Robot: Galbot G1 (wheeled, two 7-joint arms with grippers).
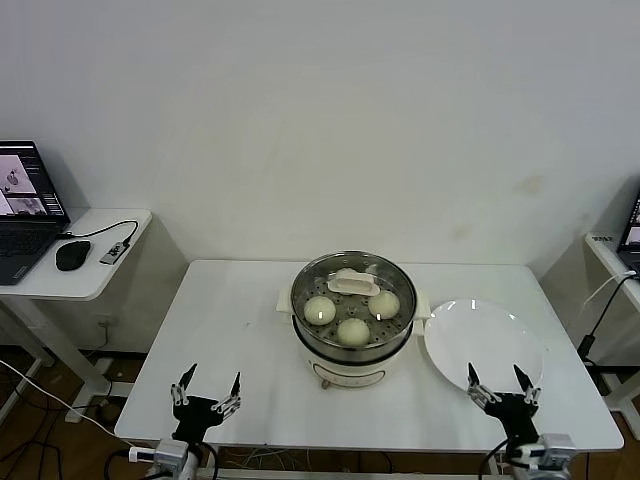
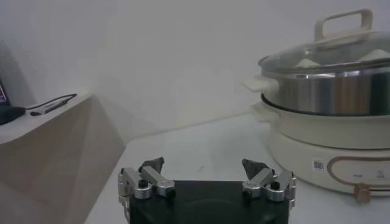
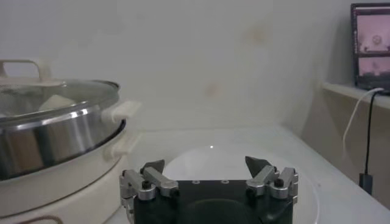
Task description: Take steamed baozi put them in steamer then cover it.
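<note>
The steamer (image 1: 352, 358) stands at the table's middle on its cream base, shiny steel wall (image 2: 341, 91) showing in the left wrist view. The glass cover (image 1: 330, 280) sits on it, its cream handle (image 1: 354, 283) at centre. Through the glass I see three steamed baozi: one on the left (image 1: 319, 310), one in front (image 1: 352, 331), one on the right (image 1: 384, 304). My left gripper (image 1: 205, 390) is open at the front left edge, holding nothing. My right gripper (image 1: 503, 384) is open at the front right, over the near rim of the plate.
An empty white plate (image 1: 485, 340) lies right of the steamer. A side table (image 1: 80, 260) with a laptop (image 1: 25, 210) and mouse (image 1: 72, 255) stands at the far left. Another table edge (image 1: 610, 255) with a cable is at the far right.
</note>
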